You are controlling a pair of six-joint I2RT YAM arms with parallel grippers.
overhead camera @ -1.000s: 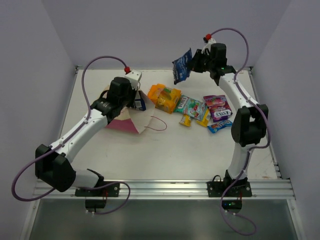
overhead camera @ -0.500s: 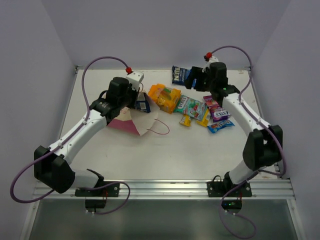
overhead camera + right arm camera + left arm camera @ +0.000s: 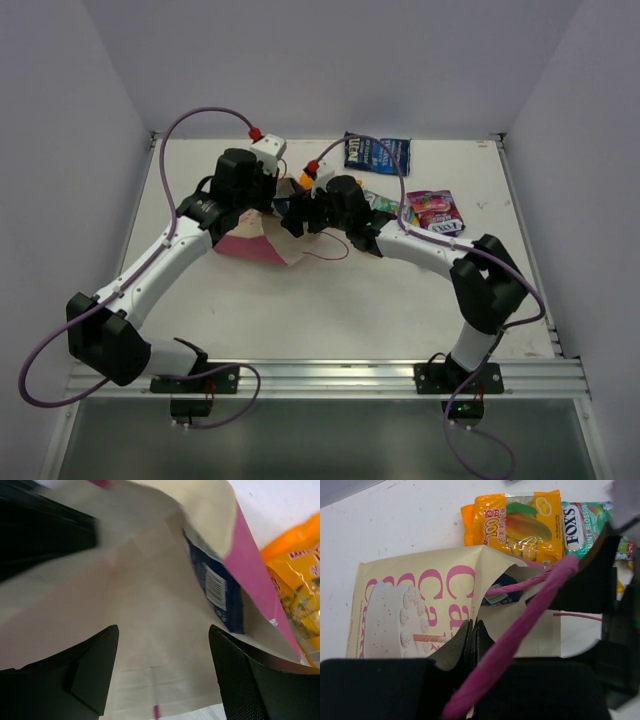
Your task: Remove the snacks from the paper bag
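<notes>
The paper bag (image 3: 262,246) lies tilted on the table, its mouth towards the right. My left gripper (image 3: 264,196) is shut on the bag's upper edge (image 3: 472,630), next to the pink cord handle (image 3: 520,625). My right gripper (image 3: 297,214) is open at the bag's mouth, its fingers (image 3: 95,665) spread over the cream inside (image 3: 150,610). A dark blue packet (image 3: 217,590) sits inside the bag and also shows in the left wrist view (image 3: 502,594). Another dark blue bag (image 3: 378,152) lies at the back of the table. The orange-yellow packet (image 3: 515,525), green packet (image 3: 582,522) and purple packet (image 3: 435,212) lie outside.
The right arm stretches across the packet pile and hides the small yellow and blue packets. The bag's second pink handle (image 3: 328,250) lies looped on the table. Grey walls close in the table's back and sides.
My right gripper let the dark blue bag go at the back of the table, then swung left and down to the paper bag's mouth. My left gripper kept its hold.
</notes>
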